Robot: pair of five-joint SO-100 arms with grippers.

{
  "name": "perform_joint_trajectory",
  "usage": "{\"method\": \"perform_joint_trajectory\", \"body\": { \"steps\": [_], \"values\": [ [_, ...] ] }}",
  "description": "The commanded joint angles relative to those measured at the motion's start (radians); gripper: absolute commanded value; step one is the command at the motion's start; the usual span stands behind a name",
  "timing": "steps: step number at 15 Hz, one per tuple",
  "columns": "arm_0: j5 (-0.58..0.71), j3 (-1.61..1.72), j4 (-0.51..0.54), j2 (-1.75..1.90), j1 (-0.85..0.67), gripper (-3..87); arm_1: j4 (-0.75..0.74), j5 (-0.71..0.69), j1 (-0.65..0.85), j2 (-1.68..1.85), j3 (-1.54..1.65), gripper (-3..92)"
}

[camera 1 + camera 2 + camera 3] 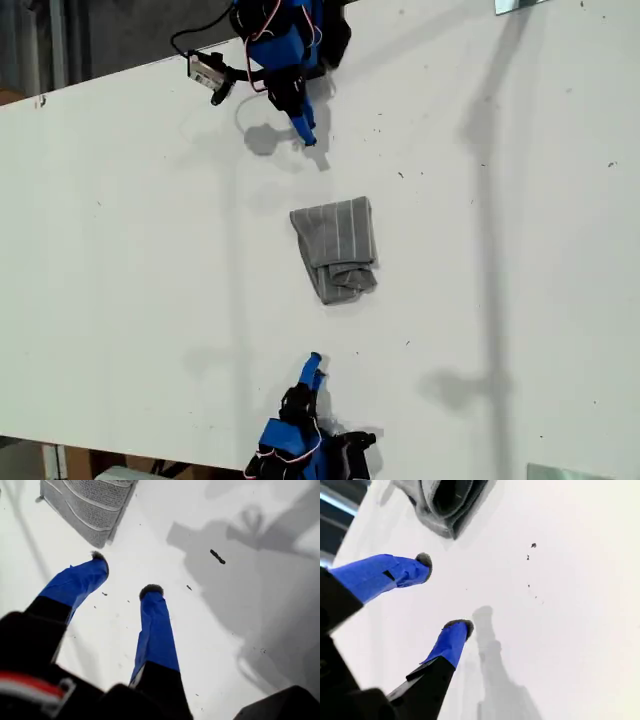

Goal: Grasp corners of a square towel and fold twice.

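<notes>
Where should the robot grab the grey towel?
Probably the towel's flat striped end, nearest the gripper at the exterior view's top. There the edge lies neat and thin, easy to pinch; the opposite end is bunched into a rumpled fold. My first gripper faces that flat corner, jaws open.

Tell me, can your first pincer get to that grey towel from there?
Probably yes: my first pincer is open and empty, the towel lies just ahead, and only bare table lies between them.
</notes>
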Motion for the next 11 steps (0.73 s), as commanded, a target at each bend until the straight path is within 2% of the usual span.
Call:
{"method": "perform_joint_trajectory", "body": {
  "steps": [1,2,3,11],
  "values": [
    [0.173,0.006,0.005,0.006,0.078,18.8,0.009,-0.015,-0.002,0.002,-0.052,18.6],
    [0.268,0.006,0.003,0.006,0.118,18.7,0.009,-0.015,-0.002,0.002,-0.052,18.6],
    [0.293,0.006,0.003,0.006,0.135,17.8,0.009,-0.015,-0.002,0.002,-0.052,18.6],
    [0.291,0.006,0.003,0.006,0.13,17.4,0.009,-0.015,-0.003,0.002,-0.052,18.6]
  ]
}}
